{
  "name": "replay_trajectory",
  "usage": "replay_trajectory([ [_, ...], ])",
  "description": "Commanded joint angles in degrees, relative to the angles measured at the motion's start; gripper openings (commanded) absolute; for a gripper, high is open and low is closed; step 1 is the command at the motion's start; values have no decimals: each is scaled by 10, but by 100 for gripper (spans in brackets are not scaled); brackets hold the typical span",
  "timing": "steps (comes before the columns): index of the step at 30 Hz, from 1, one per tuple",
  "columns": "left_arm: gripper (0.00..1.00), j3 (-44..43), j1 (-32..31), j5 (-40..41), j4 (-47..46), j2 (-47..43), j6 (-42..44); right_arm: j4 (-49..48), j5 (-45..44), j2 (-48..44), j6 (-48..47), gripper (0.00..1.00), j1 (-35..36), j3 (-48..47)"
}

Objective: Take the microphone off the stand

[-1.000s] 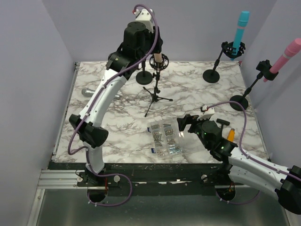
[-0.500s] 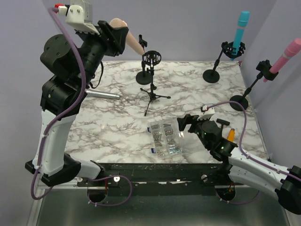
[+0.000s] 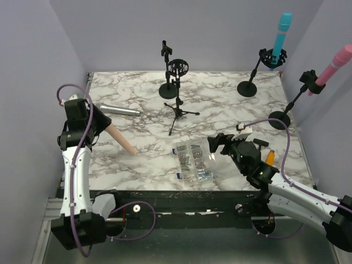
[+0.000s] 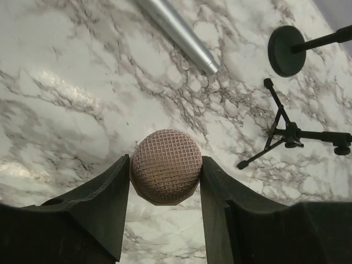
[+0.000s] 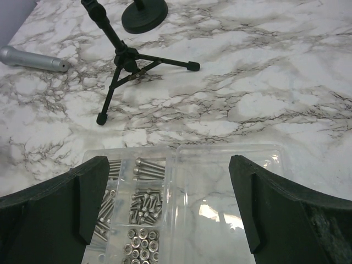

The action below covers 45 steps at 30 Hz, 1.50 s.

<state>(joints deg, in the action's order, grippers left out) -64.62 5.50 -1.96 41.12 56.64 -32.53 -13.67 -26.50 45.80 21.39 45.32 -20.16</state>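
The microphone (image 3: 123,142) is off its stand (image 3: 176,69) and sits in the left tool (image 3: 100,125) over the near-left part of the tabletop (image 3: 231,110). The left wrist view shows its mesh head (image 4: 166,175) pinched between both fingers of the left tool (image 4: 165,163), one finger against each side. In the top view the beige handle slants down and away from the tool toward the marble. Whether its tip touches the surface cannot be told.

The stand is at the far centre, well apart from the microphone, and its ring mount is empty. A round-based stand (image 3: 178,110) is just behind it. A silver microphone (image 3: 119,109) lies flat between the stand and the left tool.

The right tool (image 3: 219,144) hovers with its fingers spread wide above a clear box (image 3: 192,161) of screws and holds nothing.

Step in hand, as a judgement: extraction from the mount is complete and set-down remains. The next move calls for the following:
- Lower the handle until it rests flat on bare marble.
- Keep clear of the silver microphone.
- Then spread the fingers. The round head may roll on release.
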Motion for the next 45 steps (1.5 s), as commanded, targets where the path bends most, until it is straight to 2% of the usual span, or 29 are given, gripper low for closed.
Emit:
replay_trajectory([
  [1,0,140,133,-224,-100,14,-166,-4,3,-5,3,100,3,6],
  [3,0,184,171,-245,-148,43,-217,-3,0,-5,2,100,3,6],
  [6,0,207,191,-192,-168,83,-267,-1,-6,-7,1,100,4,6],
  [14,0,199,217,-120,-237,190,-366,-8,-12,11,-2,100,4,7],
  [20,0,145,247,-120,-250,289,-360,-17,-14,35,-5,100,3,4],
  [25,0,126,268,-156,-286,344,-375,-17,-20,50,-6,100,3,1],
  [32,0,84,252,-130,-280,387,-434,-23,-22,61,-8,100,3,1],
  [39,0,20,251,-130,-241,440,-437,-27,-23,84,-9,100,4,-4],
  [43,5,8,249,-122,-232,448,-440,-28,-22,89,-10,100,3,-5],
  [45,12,7,246,-122,-229,451,-440,-29,-21,88,-10,100,3,-6],
])
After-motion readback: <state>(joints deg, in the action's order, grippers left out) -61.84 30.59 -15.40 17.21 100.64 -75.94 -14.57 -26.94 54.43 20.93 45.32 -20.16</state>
